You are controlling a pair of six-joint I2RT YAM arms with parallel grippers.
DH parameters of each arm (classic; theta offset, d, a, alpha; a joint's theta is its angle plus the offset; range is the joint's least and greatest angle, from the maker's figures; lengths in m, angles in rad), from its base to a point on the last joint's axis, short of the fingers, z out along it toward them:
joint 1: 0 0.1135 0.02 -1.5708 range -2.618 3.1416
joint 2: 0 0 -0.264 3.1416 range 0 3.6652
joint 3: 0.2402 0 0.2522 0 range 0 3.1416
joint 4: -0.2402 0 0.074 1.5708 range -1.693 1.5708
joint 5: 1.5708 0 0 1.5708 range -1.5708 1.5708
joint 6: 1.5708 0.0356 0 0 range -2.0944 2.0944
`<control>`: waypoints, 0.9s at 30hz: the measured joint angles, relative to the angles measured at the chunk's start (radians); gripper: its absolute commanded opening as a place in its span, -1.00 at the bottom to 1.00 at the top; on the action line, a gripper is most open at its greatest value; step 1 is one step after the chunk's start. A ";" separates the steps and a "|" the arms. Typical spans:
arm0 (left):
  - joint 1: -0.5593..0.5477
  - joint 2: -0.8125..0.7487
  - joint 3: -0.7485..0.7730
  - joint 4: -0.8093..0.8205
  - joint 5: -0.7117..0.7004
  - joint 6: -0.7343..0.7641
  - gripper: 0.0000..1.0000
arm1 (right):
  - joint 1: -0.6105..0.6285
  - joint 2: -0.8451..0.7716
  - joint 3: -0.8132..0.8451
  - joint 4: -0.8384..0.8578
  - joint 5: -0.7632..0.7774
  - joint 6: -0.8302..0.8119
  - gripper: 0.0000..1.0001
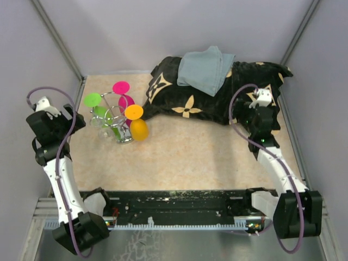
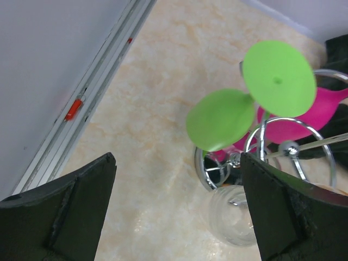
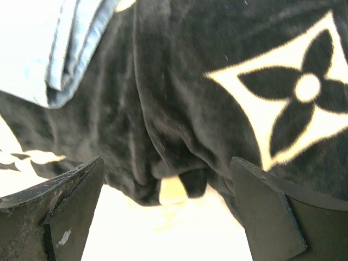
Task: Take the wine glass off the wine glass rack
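The wine glass rack (image 1: 118,124), a chrome wire stand, sits at the left of the table. Wine glasses hang on it upside down: a green one (image 1: 93,100), a pink one (image 1: 121,87) and an orange one (image 1: 139,129). A clear glass (image 2: 234,217) shows low by the rack's shiny base (image 2: 213,169). In the left wrist view the green foot (image 2: 278,78) and the pink bowl (image 2: 312,117) are up at the right. My left gripper (image 2: 178,163) is open and empty, just left of the rack. My right gripper (image 3: 167,163) is open and empty, over the black cloth.
A black cloth with cream flower patterns (image 1: 217,92) lies across the back right, and a folded light blue cloth (image 1: 205,69) lies on it. Grey walls close in the table, with a metal rail (image 2: 81,117) along the left edge.
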 measured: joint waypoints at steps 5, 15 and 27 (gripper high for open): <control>0.000 0.048 0.111 -0.049 0.045 -0.039 1.00 | 0.000 0.157 0.275 -0.260 -0.039 0.045 0.90; 0.014 0.237 0.276 -0.090 0.186 -0.151 0.92 | 0.000 0.283 0.480 -0.544 -0.164 0.116 0.82; 0.151 0.422 0.309 -0.053 0.514 -0.339 0.75 | 0.000 0.245 0.512 -0.607 -0.195 0.135 0.82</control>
